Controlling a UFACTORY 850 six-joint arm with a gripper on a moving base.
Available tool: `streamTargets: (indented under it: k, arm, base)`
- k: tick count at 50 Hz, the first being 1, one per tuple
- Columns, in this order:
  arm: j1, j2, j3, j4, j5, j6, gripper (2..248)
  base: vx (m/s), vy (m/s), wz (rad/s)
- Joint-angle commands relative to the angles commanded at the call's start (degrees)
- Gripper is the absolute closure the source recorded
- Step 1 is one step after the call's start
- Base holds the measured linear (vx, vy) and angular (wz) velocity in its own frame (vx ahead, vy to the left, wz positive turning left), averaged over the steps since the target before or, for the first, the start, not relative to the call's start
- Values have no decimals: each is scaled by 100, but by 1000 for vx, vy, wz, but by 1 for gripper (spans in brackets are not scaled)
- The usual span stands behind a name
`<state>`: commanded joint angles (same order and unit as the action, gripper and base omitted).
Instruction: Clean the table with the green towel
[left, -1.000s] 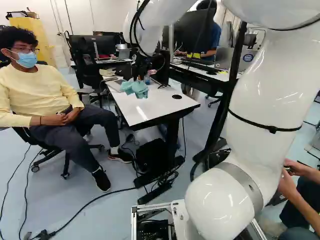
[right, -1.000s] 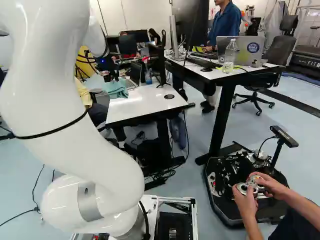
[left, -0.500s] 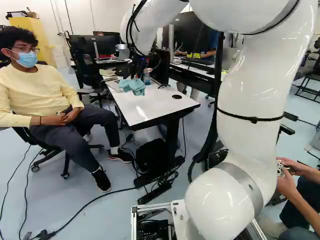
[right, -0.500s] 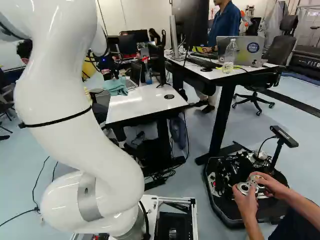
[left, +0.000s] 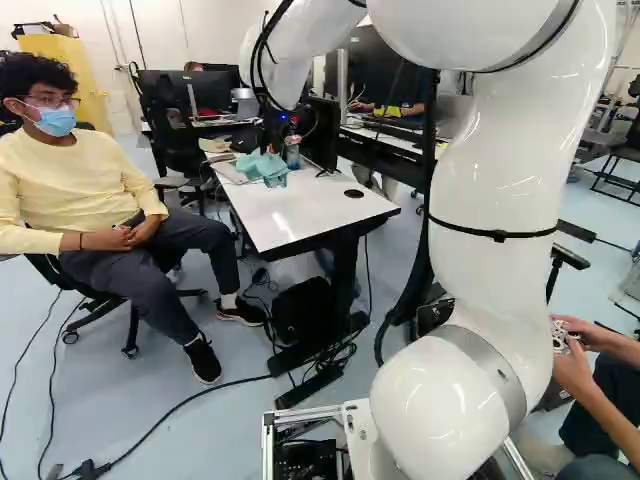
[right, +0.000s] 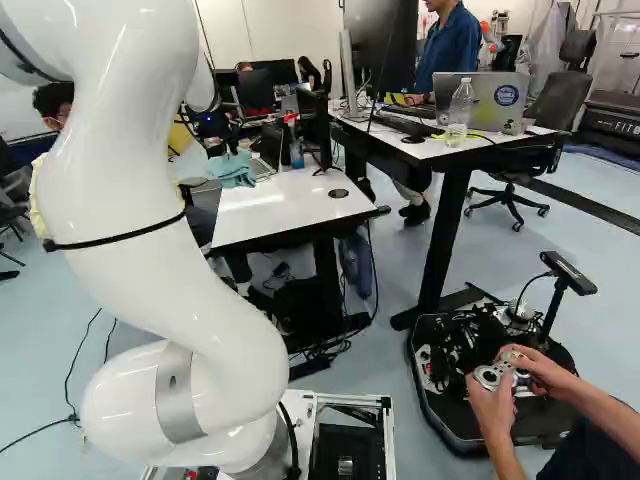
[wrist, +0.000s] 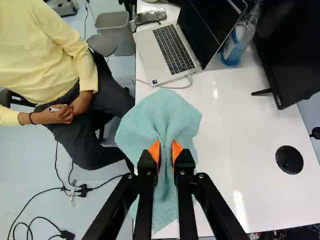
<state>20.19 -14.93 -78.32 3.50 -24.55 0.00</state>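
In the left base view, upper left of the frame, we are reading DELL on a dark monitor. In the right base view, upper right, we are finding a round blue sticker on a grey laptop, its print being too small to read. At that frame's right edge, we are recording FITB, partly cut off, on a dark machine. In the wrist view, we are reading VIZIO on the black display beside the bottle.

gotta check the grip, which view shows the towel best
The wrist view: the towel shows large and near, pinched in the gripper. Both base views show only a small bunch at the table.
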Motion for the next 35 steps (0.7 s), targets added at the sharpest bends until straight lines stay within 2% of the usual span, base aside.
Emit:
streamTargets:
  k: [35]
  arm:
    - [96,-421,-21,0,308,0,199]
  base:
    - [0,0,0]
